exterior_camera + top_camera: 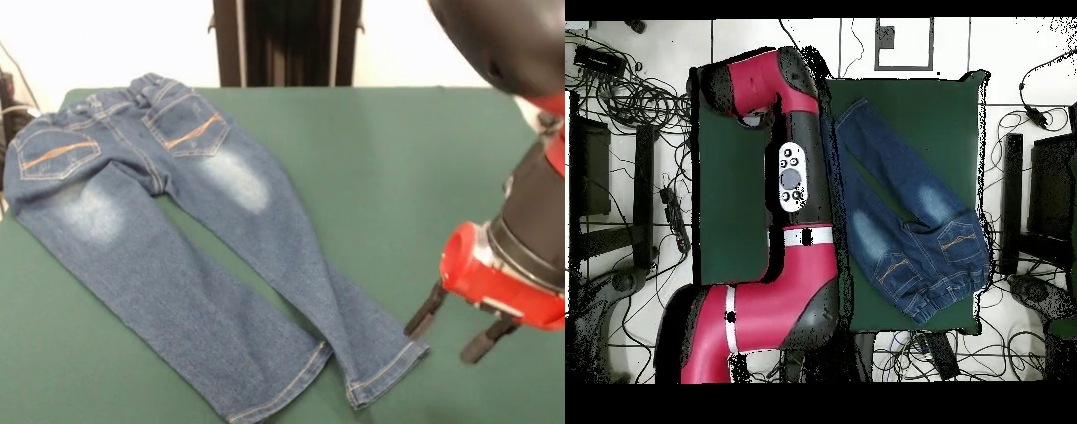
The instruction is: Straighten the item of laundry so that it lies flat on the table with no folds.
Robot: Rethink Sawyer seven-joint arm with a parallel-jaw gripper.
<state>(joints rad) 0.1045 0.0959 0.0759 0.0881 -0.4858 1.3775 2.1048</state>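
The small blue denim jeans (177, 238) lie back side up on the green table (380, 159). The waistband is at the far left and both legs are spread out toward the near right. The two cuffs lie side by side near the front edge. My gripper (455, 329) is open and empty. It hangs low over the bare cloth just right of the nearer cuff, and one dark finger (425, 313) is close to the cuff. In the overhead view the jeans (905, 215) lie on the table's right part, and the arm (800, 200) hides the gripper.
The black pedestal (287, 42) stands behind the table's far edge. The arm's red and black body fills the front view's right side. In the overhead view, cables (625, 90) and dark stands lie on the floor round the table (725, 200).
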